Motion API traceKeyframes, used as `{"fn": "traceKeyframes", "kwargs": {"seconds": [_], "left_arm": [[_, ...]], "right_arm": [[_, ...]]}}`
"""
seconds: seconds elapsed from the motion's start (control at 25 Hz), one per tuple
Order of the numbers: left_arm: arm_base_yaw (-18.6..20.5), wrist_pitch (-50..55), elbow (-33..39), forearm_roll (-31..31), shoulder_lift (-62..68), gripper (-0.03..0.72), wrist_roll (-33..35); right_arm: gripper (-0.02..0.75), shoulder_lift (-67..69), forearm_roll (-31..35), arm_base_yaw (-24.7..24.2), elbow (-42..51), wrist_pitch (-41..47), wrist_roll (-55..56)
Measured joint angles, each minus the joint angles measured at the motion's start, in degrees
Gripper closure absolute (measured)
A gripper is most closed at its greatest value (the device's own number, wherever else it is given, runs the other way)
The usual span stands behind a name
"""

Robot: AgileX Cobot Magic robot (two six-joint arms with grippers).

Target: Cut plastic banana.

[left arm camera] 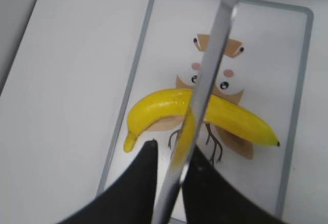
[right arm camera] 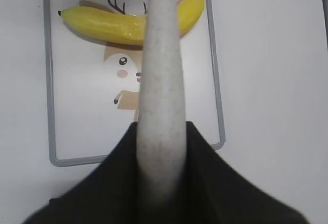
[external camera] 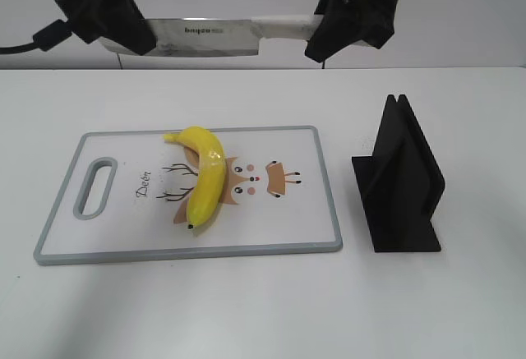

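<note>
Glossy yellow, the curved plastic banana (external camera: 205,181) lies whole on the white cutting board with a grey rim (external camera: 329,203), across its printed deer picture, dark tip toward the near edge. High above it, a broad steel knife with a speckled pale handle (external camera: 205,34) hangs level between both arms. The left gripper (left arm camera: 169,172) pinches the blade's end; the right gripper (right arm camera: 161,152) clamps the handle. A black slotted stand (external camera: 399,182) sits right of the board.

The knife (left arm camera: 205,96) is hanging clear of the banana; above the cutting board (external camera: 320,203), both arms are running off-frame
</note>
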Motion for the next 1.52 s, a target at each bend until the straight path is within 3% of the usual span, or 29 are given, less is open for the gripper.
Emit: {"fn": "traceKeyframes", "kwargs": {"seconds": [0.12, 0.2, 0.28, 0.6, 0.72, 0.96, 1.12, 1.32, 1.52], "left_arm": [[0.5, -2.0, -0.1, -1.4, -0.2, 0.357, -1.4], [0.8, -3.0, -0.1, -1.6, -0.2, 0.149, -1.8], [0.8, -4.0, -0.1, -1.8, -0.2, 0.083, -2.3], [0.9, -5.4, -0.1, 1.5, -3.0, 0.07, -8.7], [0.9, -5.4, -0.1, 7.8, -5.2, 0.09, -19.4], [2.1, -0.6, -0.2, 27.8, -8.0, 0.101, -52.8], [6.2, 4.8, 0.2, 29.0, -8.5, 0.106, -64.0], [11.5, 5.3, 7.1, 23.6, -14.1, 0.127, -67.4], [12.5, 5.4, 17.2, 24.8, -22.5, 0.135, -67.7]], "right_arm": [[0.568, 0.0, -1.1, 0.0, 0.1, 1.0, 0.8], [0.568, 0.1, -2.6, -0.1, 0.3, 1.7, 0.9], [0.568, 0.1, -4.1, -0.1, 0.4, 2.4, 0.9], [0.568, -0.8, -5.3, -0.1, 0.5, 2.6, 3.7], [0.568, -2.4, -6.3, -0.1, 0.5, 2.7, 10.6], [0.568, -5.8, -12.0, -0.1, 0.5, 2.8, 33.7], [0.568, -7.7, -15.8, -0.1, 0.7, 2.9, 52.4], [0.568, -13.9, -18.8, -0.1, 5.6, 2.9, 67.2], [0.568, -23.0, -21.7, -0.1, 17.0, 2.0, 76.5]]}}
